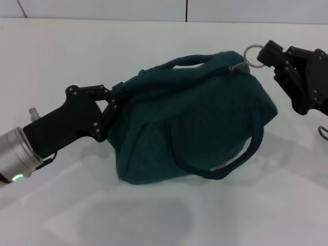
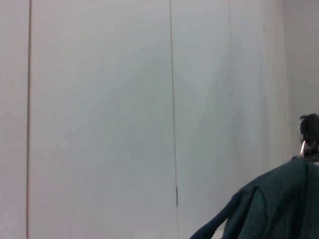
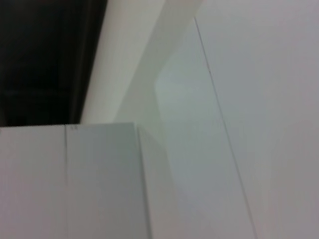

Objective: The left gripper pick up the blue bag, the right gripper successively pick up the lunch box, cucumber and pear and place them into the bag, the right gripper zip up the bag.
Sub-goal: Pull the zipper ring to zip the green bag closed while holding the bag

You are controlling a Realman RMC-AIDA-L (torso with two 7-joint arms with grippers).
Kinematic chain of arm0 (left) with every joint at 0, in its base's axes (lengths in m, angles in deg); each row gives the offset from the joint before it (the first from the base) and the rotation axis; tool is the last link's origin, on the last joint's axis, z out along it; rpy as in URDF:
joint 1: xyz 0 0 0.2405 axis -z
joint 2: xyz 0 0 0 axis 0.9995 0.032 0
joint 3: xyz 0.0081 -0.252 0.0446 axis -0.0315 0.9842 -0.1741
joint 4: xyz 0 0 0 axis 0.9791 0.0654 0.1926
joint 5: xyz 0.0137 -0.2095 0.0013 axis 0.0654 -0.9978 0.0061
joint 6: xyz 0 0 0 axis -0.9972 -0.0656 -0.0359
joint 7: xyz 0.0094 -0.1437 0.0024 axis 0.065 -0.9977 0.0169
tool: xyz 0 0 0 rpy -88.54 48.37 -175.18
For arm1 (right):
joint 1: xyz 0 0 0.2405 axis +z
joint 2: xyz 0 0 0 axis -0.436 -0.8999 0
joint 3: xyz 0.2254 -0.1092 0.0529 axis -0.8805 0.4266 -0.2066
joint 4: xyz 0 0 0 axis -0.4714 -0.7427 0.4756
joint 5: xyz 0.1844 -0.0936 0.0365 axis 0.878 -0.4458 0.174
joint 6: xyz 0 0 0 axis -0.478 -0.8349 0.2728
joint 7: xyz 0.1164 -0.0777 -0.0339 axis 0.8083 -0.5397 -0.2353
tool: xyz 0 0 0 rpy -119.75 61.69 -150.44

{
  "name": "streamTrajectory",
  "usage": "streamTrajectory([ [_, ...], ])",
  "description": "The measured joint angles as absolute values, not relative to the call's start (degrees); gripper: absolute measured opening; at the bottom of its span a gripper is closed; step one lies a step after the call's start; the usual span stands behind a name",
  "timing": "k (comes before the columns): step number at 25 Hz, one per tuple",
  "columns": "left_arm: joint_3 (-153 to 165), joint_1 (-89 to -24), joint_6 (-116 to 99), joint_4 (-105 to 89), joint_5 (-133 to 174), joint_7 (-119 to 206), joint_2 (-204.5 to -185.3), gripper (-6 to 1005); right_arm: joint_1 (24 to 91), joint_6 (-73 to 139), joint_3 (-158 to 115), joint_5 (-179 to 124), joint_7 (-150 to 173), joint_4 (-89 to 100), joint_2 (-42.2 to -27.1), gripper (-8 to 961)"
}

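The blue bag (image 1: 189, 118) hangs above the white table (image 1: 56, 51), bulging, with its top drawn together. One looped handle (image 1: 241, 154) droops in front. My left gripper (image 1: 114, 100) is shut on the fabric at the bag's left end. At the upper right end my right gripper (image 1: 264, 55) is shut on the metal ring pull (image 1: 252, 52) of the zipper. In the left wrist view the bag (image 2: 271, 206) fills the corner, and the right gripper (image 2: 309, 130) shows dark just past it. The lunch box, cucumber and pear are out of view.
The bag's shadow (image 1: 136, 220) lies on the table under it. A grey cable loop (image 1: 323, 132) shows at the right edge. A pale wall (image 1: 154, 9) runs behind the table. Wall panels and a dark area appear in the right wrist view.
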State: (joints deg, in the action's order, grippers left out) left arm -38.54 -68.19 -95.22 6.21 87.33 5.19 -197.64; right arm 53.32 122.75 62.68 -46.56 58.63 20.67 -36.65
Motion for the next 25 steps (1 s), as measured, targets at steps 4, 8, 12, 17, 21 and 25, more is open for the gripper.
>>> streamTrajectory([
  [4, -38.81, -68.14, -92.98, 5.88, 87.59, 5.21, -197.72, 57, 52.66, 118.49, 62.40, -46.36, 58.00, 20.06, -36.84, 7],
  [8, -38.91, -68.05, -92.32, 5.93, 88.60, 5.15, -197.80, 57, 51.43, 116.34, 61.20, -46.56, 57.22, 19.94, -37.11, 7],
  [12, -38.91, -67.88, -92.29, 6.17, 88.93, 4.92, -197.82, 56, 50.96, 115.82, 61.14, -46.58, 57.19, 18.99, -37.13, 7],
  [17, -38.90, -67.05, -93.22, 6.23, 89.51, 3.95, -198.17, 84, 50.94, 116.47, 61.56, -46.58, 57.19, 18.69, -37.22, 7],
  [21, -39.00, -66.43, -96.11, 8.12, 89.73, -1.39, -198.88, 124, 51.47, 116.74, 62.43, -46.77, 57.34, 18.92, -37.35, 7],
  [25, -39.05, -66.24, -98.80, 11.44, 90.08, -8.20, -198.96, 163, 51.84, 116.83, 63.28, -46.83, 57.34, 18.98, -37.39, 7],
])
